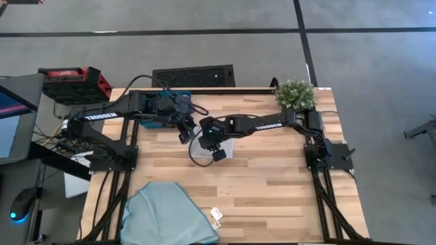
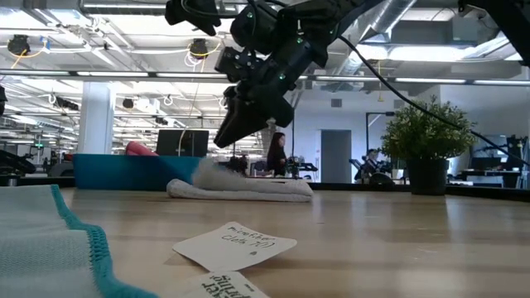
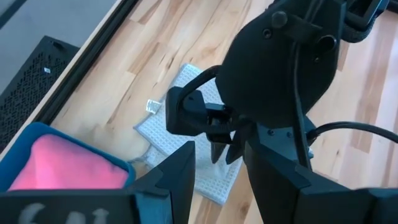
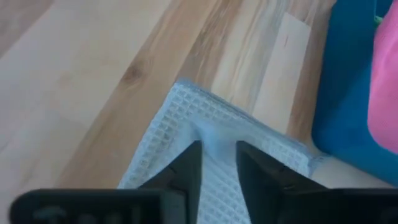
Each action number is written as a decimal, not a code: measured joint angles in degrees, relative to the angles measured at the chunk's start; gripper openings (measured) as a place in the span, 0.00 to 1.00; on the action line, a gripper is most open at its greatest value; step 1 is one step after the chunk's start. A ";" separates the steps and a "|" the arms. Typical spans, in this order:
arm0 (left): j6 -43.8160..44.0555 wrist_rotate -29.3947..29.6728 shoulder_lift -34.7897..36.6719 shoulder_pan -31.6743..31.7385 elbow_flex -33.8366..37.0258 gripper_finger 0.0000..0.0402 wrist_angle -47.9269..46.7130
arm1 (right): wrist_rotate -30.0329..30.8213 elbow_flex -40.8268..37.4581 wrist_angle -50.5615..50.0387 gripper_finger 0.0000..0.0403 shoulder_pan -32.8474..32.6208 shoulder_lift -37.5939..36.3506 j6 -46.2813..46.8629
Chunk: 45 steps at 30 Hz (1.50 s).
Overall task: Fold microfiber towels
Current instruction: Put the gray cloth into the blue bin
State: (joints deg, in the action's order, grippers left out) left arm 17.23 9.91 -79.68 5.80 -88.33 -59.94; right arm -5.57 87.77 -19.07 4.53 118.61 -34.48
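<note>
While I watch from the overhead camera, the right gripper (image 1: 219, 155) hangs over the pale grey towel (image 1: 227, 147), which lies folded near the middle of the bench (image 1: 272, 184). From its own wrist camera I see its jaws parted a little, one finger on each side of a raised ridge of the grey towel (image 4: 217, 130), nothing held. From the low camera the gripper (image 2: 236, 128) sits just above the folded cloth (image 2: 240, 187)

Left gripper (image 1: 184, 135) waits just beside the right one, jaws apart, empty, over bare wood next to the teal tray (image 1: 163, 109). Pink towel (image 3: 59, 165) lies inside that tray (image 3: 31, 134)

Light blue towel (image 1: 169, 214) lies spread at the bench's near edge, left side, two paper tags (image 1: 216, 216) just beside it. Potted plant (image 1: 295, 94) stands at the far right corner
</note>
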 joint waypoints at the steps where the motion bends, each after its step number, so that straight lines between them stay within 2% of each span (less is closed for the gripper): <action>1: 0.02 -0.02 0.00 0.00 0.00 0.33 -0.06 | 0.38 0.00 0.19 0.33 -0.09 0.00 0.00; 6: 2.19 0.00 -0.01 0.00 0.00 0.33 -1.22 | 3.23 -0.02 -0.33 0.48 -0.84 -0.05 0.03; 9: 8.73 -0.02 -0.02 0.00 0.00 0.33 -3.23 | 4.40 -0.14 -3.53 0.53 -0.87 -1.79 1.82; 12: 16.68 -0.02 -0.04 0.00 0.02 0.33 -8.47 | 4.44 -0.06 -9.49 0.56 -0.17 -3.96 6.80; 15: 19.99 -0.02 -0.02 -0.01 0.81 0.33 -12.33 | 4.42 -0.09 -16.40 0.56 1.10 -6.09 9.53; 20: 24.69 -0.83 -0.06 -0.03 5.59 0.33 -12.34 | 4.42 -0.12 -26.49 0.55 3.50 -10.58 13.66; 25: 28.67 -4.28 -0.09 1.36 13.89 0.33 -4.47 | 4.40 -0.11 -30.41 0.56 5.83 -15.34 16.32; 30: 34.58 -11.82 -0.11 3.07 24.68 0.33 11.21 | 4.44 -0.09 -30.94 0.55 7.12 -20.25 16.52; 33: 38.68 -13.60 -0.11 3.41 31.36 0.33 20.85 | 4.42 -0.09 -31.08 0.55 7.24 -22.66 16.57; 37: 42.79 -11.99 -0.13 3.45 37.43 0.33 29.23 | 4.42 -0.09 -31.18 0.55 7.24 -25.05 16.57; 45: 48.20 -4.63 -0.13 3.45 46.07 0.33 36.60 | 4.44 -0.09 -31.32 0.55 7.22 -27.56 16.58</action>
State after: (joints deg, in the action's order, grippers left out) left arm 65.44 5.29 -79.81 9.26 -42.27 -23.34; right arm -1.13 87.68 -50.39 11.75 91.05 -17.90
